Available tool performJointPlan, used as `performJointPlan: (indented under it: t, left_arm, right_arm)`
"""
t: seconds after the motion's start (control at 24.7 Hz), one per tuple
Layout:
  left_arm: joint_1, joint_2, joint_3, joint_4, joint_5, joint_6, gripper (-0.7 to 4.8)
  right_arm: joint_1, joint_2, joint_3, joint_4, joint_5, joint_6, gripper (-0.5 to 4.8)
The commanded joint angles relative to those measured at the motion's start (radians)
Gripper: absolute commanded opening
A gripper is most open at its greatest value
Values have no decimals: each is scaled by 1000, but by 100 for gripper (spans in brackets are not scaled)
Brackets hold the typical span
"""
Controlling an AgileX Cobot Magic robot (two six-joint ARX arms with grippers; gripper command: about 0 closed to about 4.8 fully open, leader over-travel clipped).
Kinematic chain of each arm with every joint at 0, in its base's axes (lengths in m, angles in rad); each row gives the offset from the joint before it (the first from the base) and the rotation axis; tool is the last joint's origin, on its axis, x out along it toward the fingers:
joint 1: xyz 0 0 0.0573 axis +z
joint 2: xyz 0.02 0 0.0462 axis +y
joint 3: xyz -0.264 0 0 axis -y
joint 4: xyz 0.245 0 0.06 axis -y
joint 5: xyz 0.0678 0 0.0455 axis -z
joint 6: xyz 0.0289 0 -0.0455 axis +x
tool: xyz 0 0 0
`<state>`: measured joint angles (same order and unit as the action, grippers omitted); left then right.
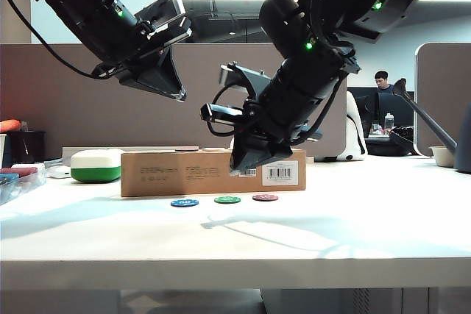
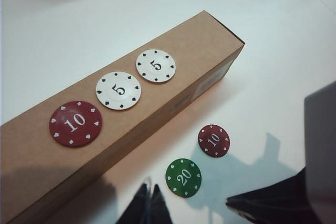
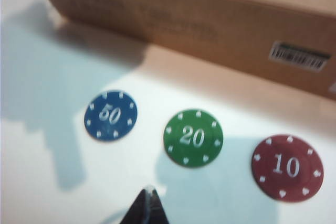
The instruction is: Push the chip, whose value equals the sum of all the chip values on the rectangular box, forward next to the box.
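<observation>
My left end effector (image 2: pixel 148 205) and right end effector (image 3: pixel 147 208) look like matt black plastic. The rectangular box (image 2: pixel 131 124) is plain, matt brown cardboard with a glossy paper label. The chip (image 3: pixel 193 138) is smooth green plastic. The bench (image 1: pixel 331 226) is smooth, white and faintly sheened.

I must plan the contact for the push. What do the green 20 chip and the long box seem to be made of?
Green chip: probably moulded plastic, smooth with a slight sheen and white printed marks. Rectangular box: matte brown cardboard, with folded edges and a stuck-on barcode label.
</observation>
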<state>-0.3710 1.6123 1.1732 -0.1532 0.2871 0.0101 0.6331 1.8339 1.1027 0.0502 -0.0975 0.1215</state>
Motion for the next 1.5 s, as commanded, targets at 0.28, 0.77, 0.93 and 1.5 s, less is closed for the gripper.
performJointPlan:
  t: [0.28, 0.77, 0.93, 1.5]
  left_arm:
    - [-2, -3, 3, 13, 5, 4, -5]
    - [-2, -3, 3, 13, 5, 4, -5]
    - [-2, -3, 3, 13, 5, 4, -5]
    - [-2, -3, 3, 13, 5, 4, -5]
  right_arm:
    - [4, 13, 7, -29, -5, -25, -5]
    - [7, 76, 12, -8, 26, -25, -5]
    - [8, 93, 12, 13, 27, -18, -5]
    - [8, 169, 12, 74, 55, -18, -5]
